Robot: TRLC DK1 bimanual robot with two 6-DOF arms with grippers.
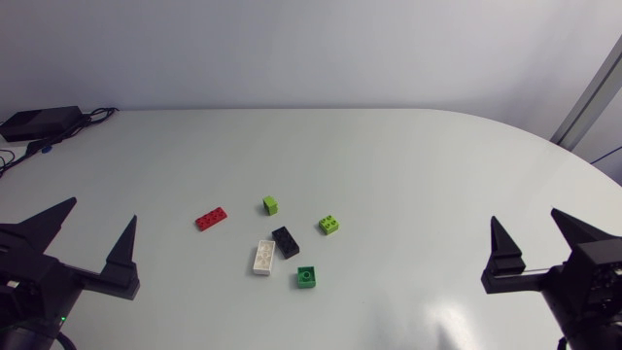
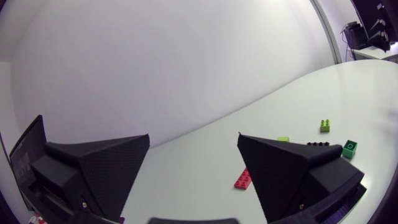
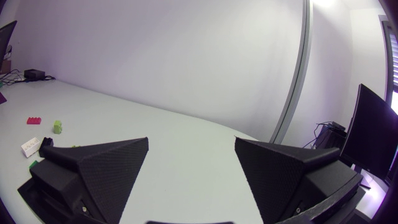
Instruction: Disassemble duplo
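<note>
Several loose duplo bricks lie apart in the middle of the table: a red one [image 1: 210,219], a small lime one [image 1: 270,204], a lime square one [image 1: 329,225], a black one [image 1: 286,241] close beside a white one [image 1: 263,257], and a green one [image 1: 307,277]. My left gripper [image 1: 102,209] stands open near the front left, well short of the bricks and holding nothing. At the front right, my right gripper [image 1: 525,215] is open and empty too. Ahead of the left gripper [image 2: 193,134] I see the red brick [image 2: 242,178] and green brick [image 2: 349,148]. Well to the left of the right gripper [image 3: 191,139] lie the red brick [image 3: 33,121] and white brick [image 3: 29,145].
A black power box [image 1: 39,122] with cables sits at the table's back left corner. The white table [image 1: 418,165] curves round at the back right.
</note>
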